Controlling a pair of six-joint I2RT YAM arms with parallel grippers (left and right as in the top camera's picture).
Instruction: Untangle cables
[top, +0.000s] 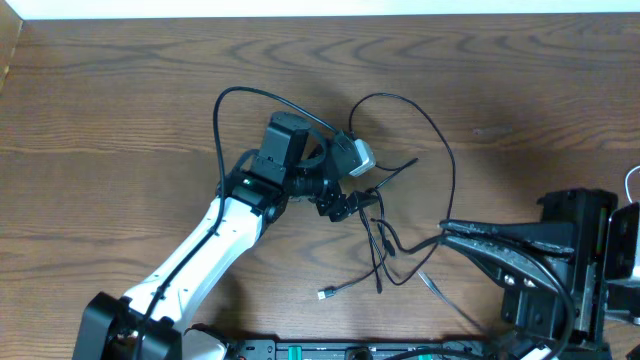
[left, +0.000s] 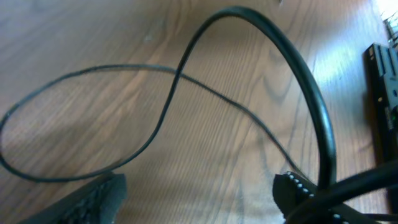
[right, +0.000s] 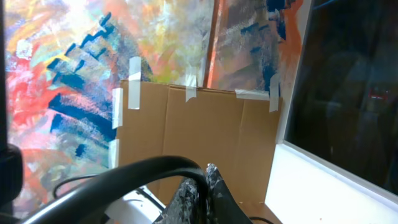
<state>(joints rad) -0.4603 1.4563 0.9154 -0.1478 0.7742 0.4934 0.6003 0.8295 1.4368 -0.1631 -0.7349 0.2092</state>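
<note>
Cables (top: 378, 250) tangle partly hidden under left gripper (top: 345, 203), jaws spread; right gripper (top: 447, 229) jaws pressed together, grasp unclear.

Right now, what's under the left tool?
Bare wood table and a thin black cable looping across it, seen between the open fingers. From overhead, the left tool covers where that cable runs beneath it.

Left arm (top: 205, 250): white forearm link, black joints. Right arm (top: 500, 240): black throughout, thick black wire (right: 143, 167) running along it.
</note>
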